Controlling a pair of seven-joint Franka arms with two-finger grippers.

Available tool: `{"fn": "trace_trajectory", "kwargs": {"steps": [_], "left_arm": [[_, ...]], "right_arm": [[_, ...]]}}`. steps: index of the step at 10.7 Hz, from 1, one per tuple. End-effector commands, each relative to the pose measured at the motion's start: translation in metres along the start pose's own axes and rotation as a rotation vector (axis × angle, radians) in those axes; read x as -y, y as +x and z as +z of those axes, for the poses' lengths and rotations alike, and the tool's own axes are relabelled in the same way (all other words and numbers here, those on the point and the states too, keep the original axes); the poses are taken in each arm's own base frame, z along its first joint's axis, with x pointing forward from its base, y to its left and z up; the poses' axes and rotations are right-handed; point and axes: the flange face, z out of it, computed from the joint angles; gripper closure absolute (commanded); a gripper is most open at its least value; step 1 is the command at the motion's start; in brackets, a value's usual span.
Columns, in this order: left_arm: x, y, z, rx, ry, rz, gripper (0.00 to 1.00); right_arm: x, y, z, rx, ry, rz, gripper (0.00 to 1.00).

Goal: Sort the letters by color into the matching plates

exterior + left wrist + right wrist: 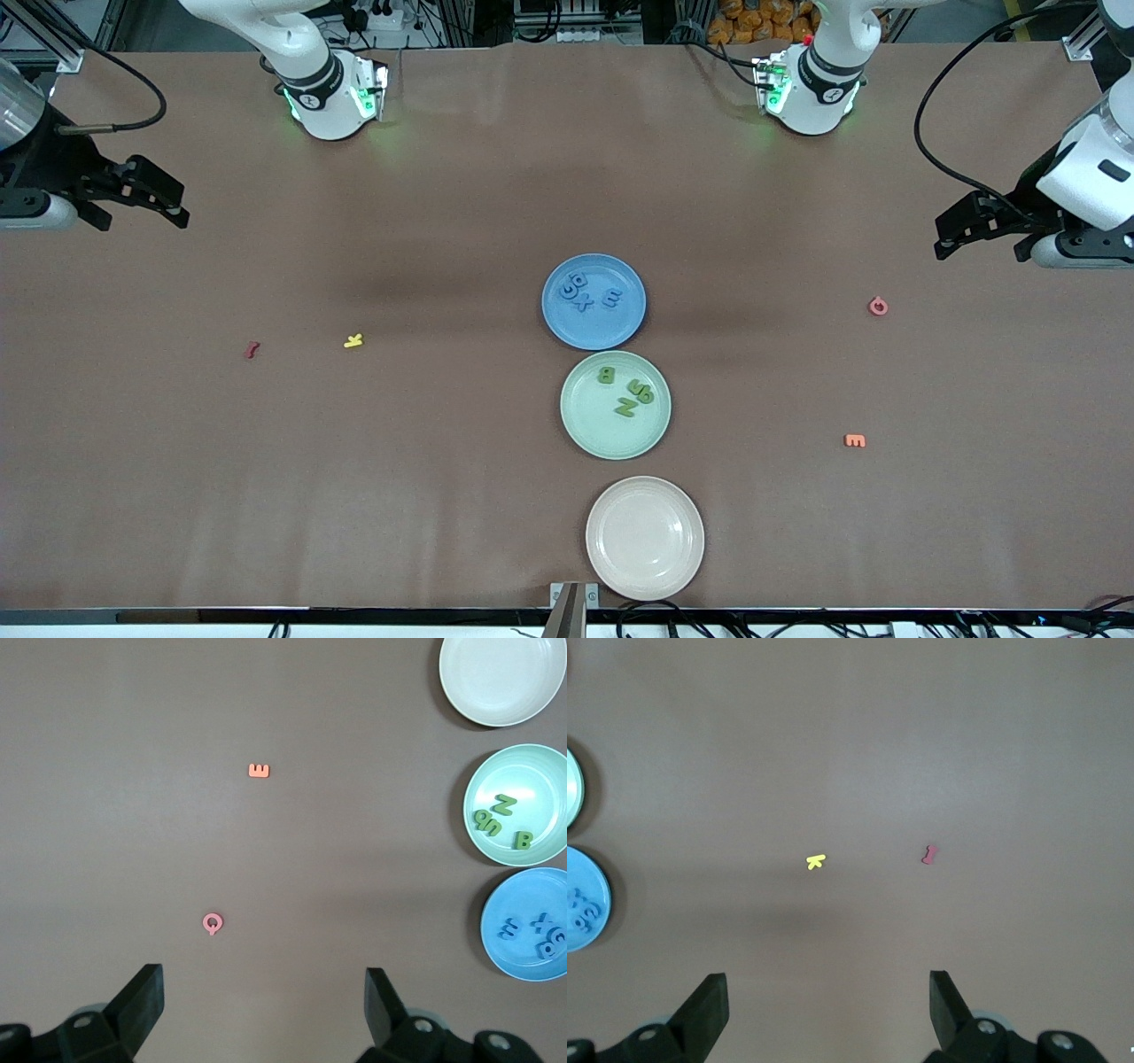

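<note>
The sorting is being judged as finished, and the layout is being explained by that. The blue letters (580, 290) are being carried in the blue plate (598, 330), and the green letters (627, 394) in the green plate (594, 425); about four seem to be lying in each, some overlapping. In the front view the blue plate is being shown at twelve o'clock from the green plate, nearly rim to rim. The cream plate (645, 538) is being left empty at about six o'clock from the green one, presumably because no letter matches it. The yellow letter (353, 340) and red letter (252, 350) are being left loose on the bench (443, 487) toward nine o'clock from the plates. The pink letter (878, 307) and orange letter (855, 440) are being left toward three o'clock, apparently as colours with no plate. Both arms are being kept waiting. The right gripper (142, 221) is being held over bare bench at its own end, at about nine o'clock from the blue plate. The left gripper (979, 248) is being held likewise at about three o'clock. On each gripper the fingers (142, 1001) are being held spread wide with nothing between them, as is also being shown in the right wrist view. The sorted letters are being kept well apart from both pairs of fingers, and stray letters are being seen ahead of them, with plated letters off to the side.
</note>
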Motion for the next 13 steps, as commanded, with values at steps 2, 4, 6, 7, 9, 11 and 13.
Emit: {"fn": "trace_trajectory", "kwargs": {"steps": [2,4,6,7,9,11,13], "left_arm": [[0.0028,-0.0032,-0.0025,0.007,-0.027,0.021,0.00],[0.0028,-0.0032,-0.0025,0.007,-0.027,0.021,0.00],[0.0028,-0.0032,-0.0025,0.007,-0.027,0.021,0.00],[0.0028,-0.0033,-0.0018,0.009,-0.026,0.021,0.00],[0.0030,-0.0030,-0.0009,0.010,-0.025,0.021,0.00],[0.0028,-0.0030,-0.0009,0.010,-0.026,0.019,0.00],[0.0028,-0.0030,-0.0009,0.010,-0.026,0.019,0.00]], "right_arm": [[-0.0011,-0.0046,-0.0076,0.001,-0.016,-0.078,0.00],[0.0008,-0.0039,-0.0052,0.006,-0.022,-0.124,0.00],[0.0008,-0.0037,-0.0048,0.009,-0.023,-0.127,0.00],[0.0027,-0.0038,-0.0055,0.008,-0.021,-0.129,0.00],[0.0027,-0.0039,-0.0054,0.009,-0.021,-0.130,0.00],[0.0018,-0.0039,-0.0054,0.009,-0.021,-0.123,0.00],[0.0008,-0.0048,-0.0046,0.018,-0.021,-0.121,0.00]]}}
